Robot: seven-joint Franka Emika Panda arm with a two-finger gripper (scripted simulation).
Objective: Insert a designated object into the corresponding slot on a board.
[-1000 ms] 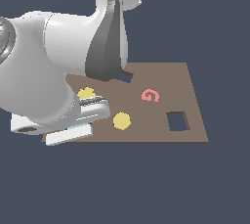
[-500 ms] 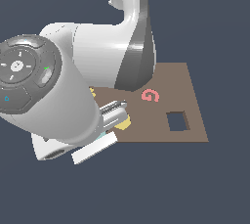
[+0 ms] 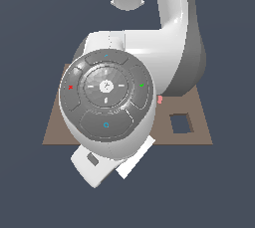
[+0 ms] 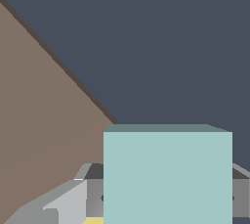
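Note:
In the wrist view the pale teal square tile (image 4: 167, 174) fills the space between my gripper (image 4: 167, 196) fingers. A grey finger (image 4: 93, 189) touches one side of the tile and the other finger shows at its opposite side. The gripper is shut on the tile. A yellow sliver (image 4: 93, 221) shows just under it. Beneath lies the brown board (image 4: 44, 120), with its edge running diagonally. In the exterior view the square slot (image 3: 180, 123) lies open on the board (image 3: 196, 107) toward the exterior view's right. My fingers are hidden there behind the arm.
The arm's large grey and white wrist joint (image 3: 106, 103) covers most of the board in the exterior view. Its white hand housing (image 3: 97, 168) hangs past the board's near edge. A small pink shape (image 3: 160, 99) peeks out beside the arm.
The arm has swung toward the exterior camera and rightward. It now hides the yellow pieces and nearly all of the pink shape that showed earlier. The slot stays uncovered.

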